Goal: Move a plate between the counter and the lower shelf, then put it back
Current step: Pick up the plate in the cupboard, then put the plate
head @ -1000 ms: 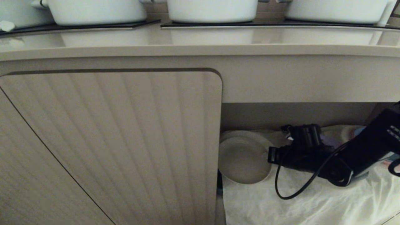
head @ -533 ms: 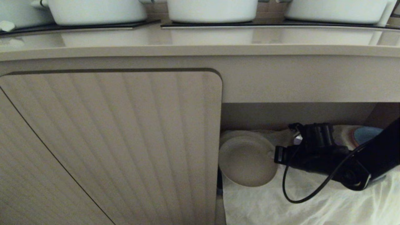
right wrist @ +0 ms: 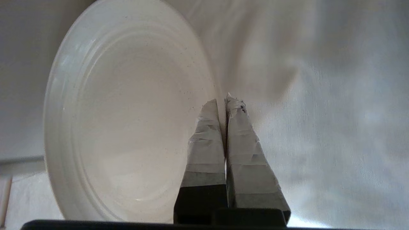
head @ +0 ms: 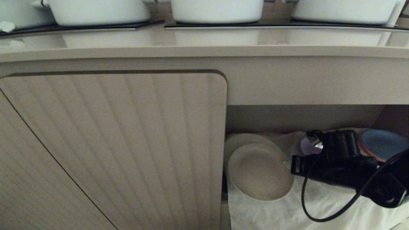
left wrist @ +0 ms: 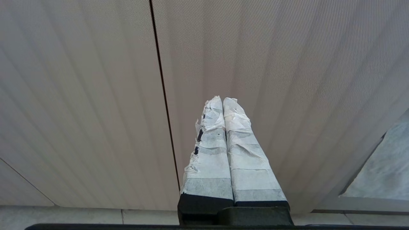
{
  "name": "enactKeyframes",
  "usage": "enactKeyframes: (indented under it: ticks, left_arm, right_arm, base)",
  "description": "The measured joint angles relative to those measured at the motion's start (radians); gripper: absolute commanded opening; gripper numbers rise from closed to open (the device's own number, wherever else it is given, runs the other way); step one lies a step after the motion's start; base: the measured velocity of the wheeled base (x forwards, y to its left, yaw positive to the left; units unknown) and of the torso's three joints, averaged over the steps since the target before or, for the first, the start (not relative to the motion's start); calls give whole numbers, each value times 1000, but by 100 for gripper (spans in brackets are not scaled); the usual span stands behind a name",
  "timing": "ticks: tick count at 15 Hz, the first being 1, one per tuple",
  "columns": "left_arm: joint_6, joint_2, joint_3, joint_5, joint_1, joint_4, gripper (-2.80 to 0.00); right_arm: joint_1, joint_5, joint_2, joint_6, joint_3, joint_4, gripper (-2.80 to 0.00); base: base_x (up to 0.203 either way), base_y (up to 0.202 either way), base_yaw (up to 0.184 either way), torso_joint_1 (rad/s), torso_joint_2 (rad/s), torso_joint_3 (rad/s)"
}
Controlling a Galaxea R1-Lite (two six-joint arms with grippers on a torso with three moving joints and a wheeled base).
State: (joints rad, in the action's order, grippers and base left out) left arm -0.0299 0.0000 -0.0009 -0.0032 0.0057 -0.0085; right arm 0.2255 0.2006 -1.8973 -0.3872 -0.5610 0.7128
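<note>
- White cloth (head: 287,210) covers the floor of the lower shelf (head: 303,118), nearest to us, and it is crinkly.
- The right gripper (head: 291,165) reaches in over the cloth from the right side. Its two taped fingers (right wrist: 204,134) are pinched on the right rim of the plate (head: 260,172), one finger over the rim and one under it.
- The plate is inside the lower shelf, at its left end, just beside the ribbed door (head: 111,143). It looks a little tipped, with its face turned up and toward us.
- The plate is round, so it has no long side. Its rim rings a wide flat middle.
- I think the step now is to bring the plate out of the shelf. To do it well, keep the pinch tight, keep the plate nearly flat, and pull it straight out so it misses the door edge and the top of the shelf.
- The cloth could snag, so lift the plate clear before sliding.
- Behind it sits a white plate (head: 236,140). Farther right are a purple plate (head: 306,147) and a blue plate (head: 381,143).
- The left gripper (left wrist: 222,102) is parked by the door, closed on nothing.
- Up top is the table (head: 204,40), with white pots (head: 217,9) on it.
</note>
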Motion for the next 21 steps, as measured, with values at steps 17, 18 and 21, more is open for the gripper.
enactKeyframes:
  ticks: [17,18,21]
  left_arm:
    - [0,0,0,0,0,0,-280]
    - [0,0,0,0,0,0,-280]
    - [0,0,0,0,0,0,-280]
  right_arm:
    - [9,58,362,8,270,-217,-280]
    - [9,57,399,9,272,-261,-280]
    - [10,57,526,41,288,-406,-280]
  base:
    - [0,0,0,0,0,0]
    - [0,0,0,0,0,0]
    - [0,0,0,0,0,0]
